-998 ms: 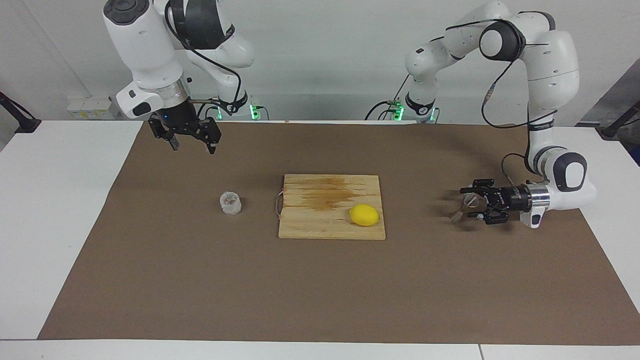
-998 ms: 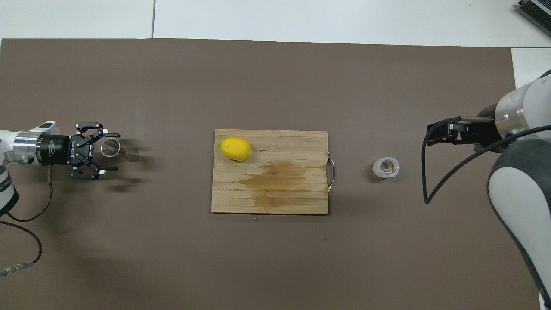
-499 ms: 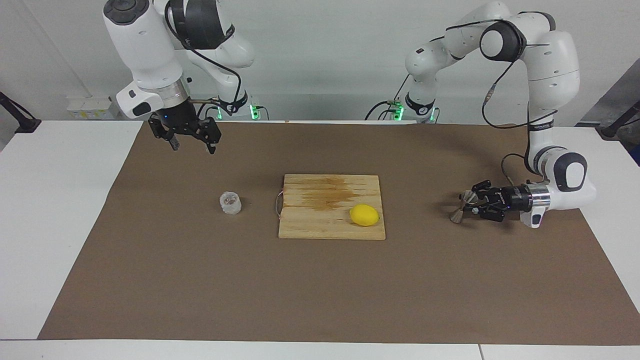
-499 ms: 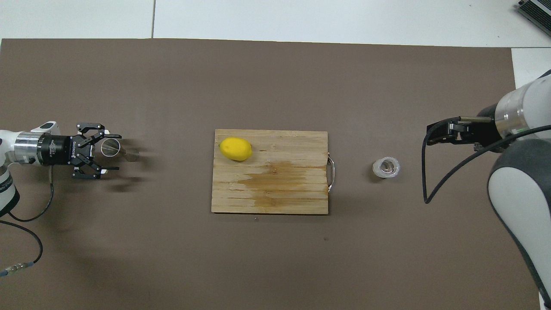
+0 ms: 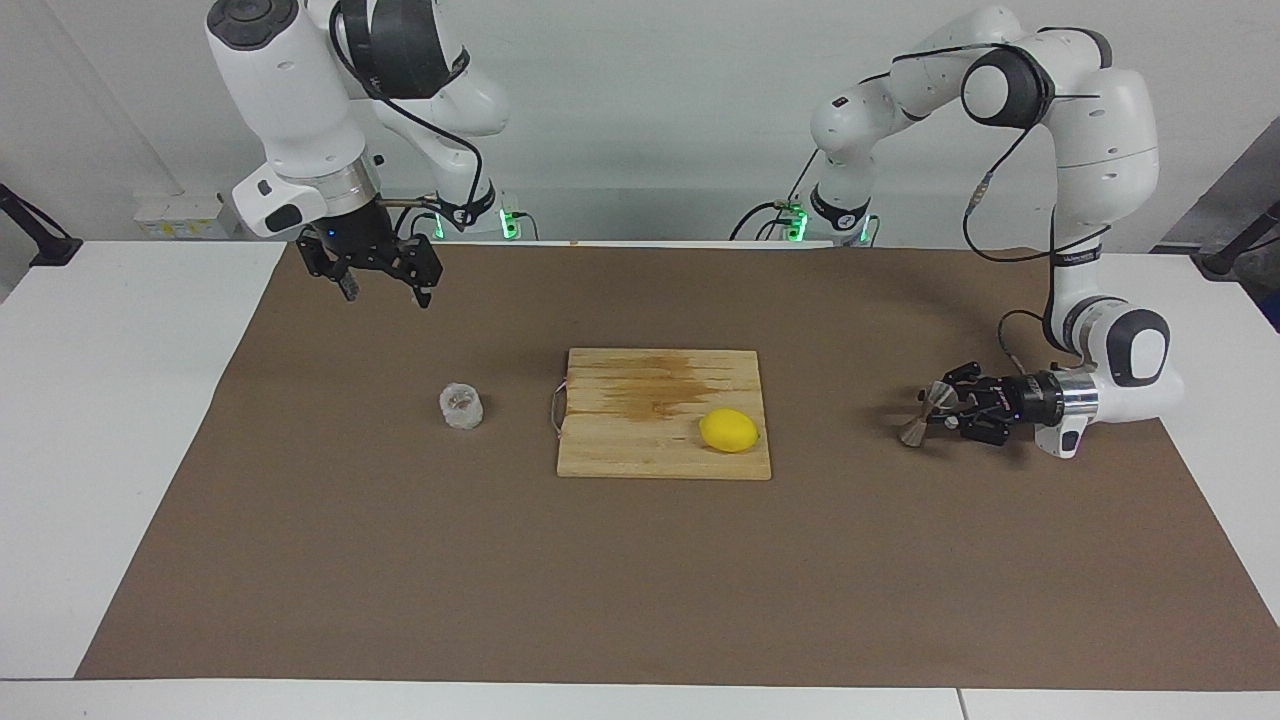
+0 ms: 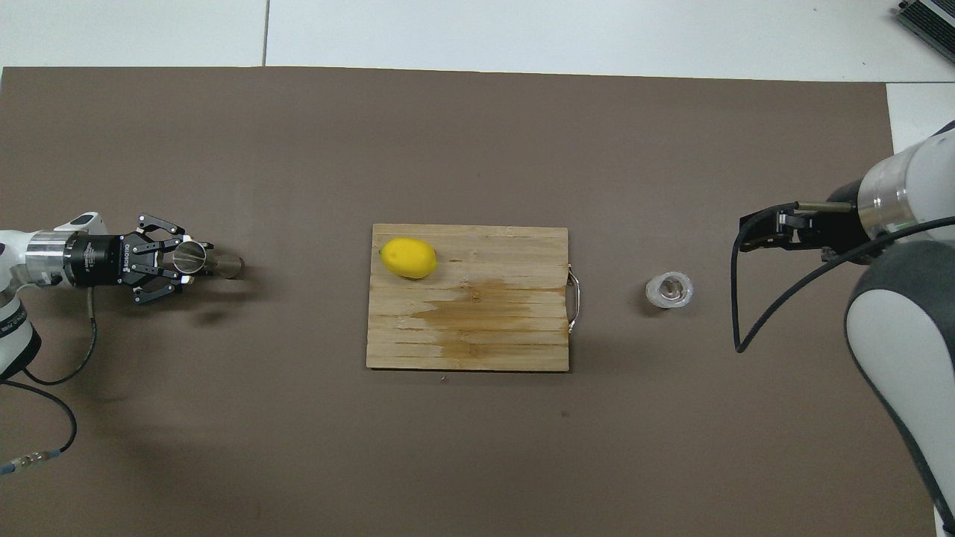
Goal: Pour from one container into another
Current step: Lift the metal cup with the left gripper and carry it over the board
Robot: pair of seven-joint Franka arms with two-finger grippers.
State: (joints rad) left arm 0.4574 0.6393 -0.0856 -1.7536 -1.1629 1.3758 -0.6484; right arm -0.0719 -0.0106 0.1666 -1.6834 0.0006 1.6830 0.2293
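Observation:
The clear glass cup (image 5: 461, 405) (image 6: 669, 290), with something brownish inside, stands on the brown mat toward the right arm's end, beside the cutting board. The silvery hourglass jigger (image 5: 913, 432) (image 6: 224, 264) stands upright toward the left arm's end. My left gripper (image 5: 937, 411) (image 6: 191, 259) lies low and level, shut on the jigger's waist. My right gripper (image 5: 385, 288) (image 6: 748, 228) hangs open and empty over the mat, well apart from the cup.
A wooden cutting board (image 5: 620, 450) (image 6: 485, 343) with a dark stain and a wire handle lies mid-table. A yellow lemon (image 5: 728, 430) (image 6: 408, 258) rests on it. The brown mat (image 5: 640, 580) covers most of the white table.
My left gripper has closed from wide open onto the jigger's waist. The right arm, cup, lemon and board have stayed put.

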